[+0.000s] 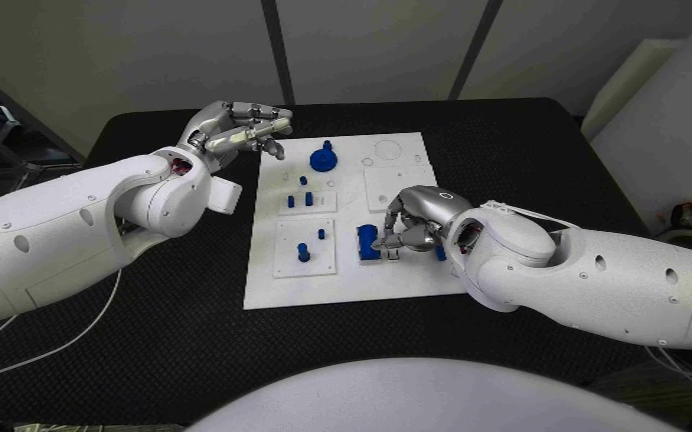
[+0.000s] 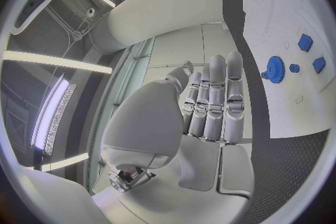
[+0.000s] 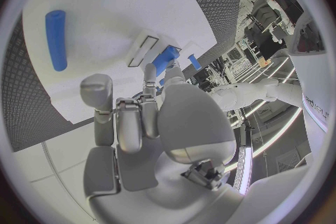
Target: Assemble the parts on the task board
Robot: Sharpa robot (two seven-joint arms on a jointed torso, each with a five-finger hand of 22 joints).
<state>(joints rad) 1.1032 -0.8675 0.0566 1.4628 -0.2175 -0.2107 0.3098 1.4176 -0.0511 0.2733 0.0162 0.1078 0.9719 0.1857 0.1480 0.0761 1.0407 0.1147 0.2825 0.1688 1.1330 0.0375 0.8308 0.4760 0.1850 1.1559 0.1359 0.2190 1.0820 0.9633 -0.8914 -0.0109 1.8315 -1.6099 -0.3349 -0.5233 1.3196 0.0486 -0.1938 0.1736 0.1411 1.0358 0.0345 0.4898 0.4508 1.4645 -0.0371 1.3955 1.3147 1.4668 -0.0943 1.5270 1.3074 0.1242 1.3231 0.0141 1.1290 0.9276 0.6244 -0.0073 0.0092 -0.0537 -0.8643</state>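
Observation:
The white task board (image 1: 346, 282) lies in the middle of the black table. A blue gear (image 1: 325, 159) stands near its far edge, and small blue pegs (image 1: 300, 197) stand in the left panels. My right hand (image 1: 414, 220) rests on the near right panel, its fingertips just short of a blue block (image 1: 372, 240). That block (image 3: 165, 59) sits just past the fingers (image 3: 149, 81). A blue cylinder (image 3: 56, 39) lies flat on the board. My left hand (image 1: 238, 132) hovers by the board's far left corner. Its fingers (image 2: 217, 101) are curled together and hold nothing. The gear (image 2: 274, 69) lies beyond them.
Another blue peg (image 1: 303, 250) and a short one (image 1: 323, 234) stand in the near left panel. Black table (image 1: 173, 332) surrounds the board. Grey wall panels rise behind the table's far edge.

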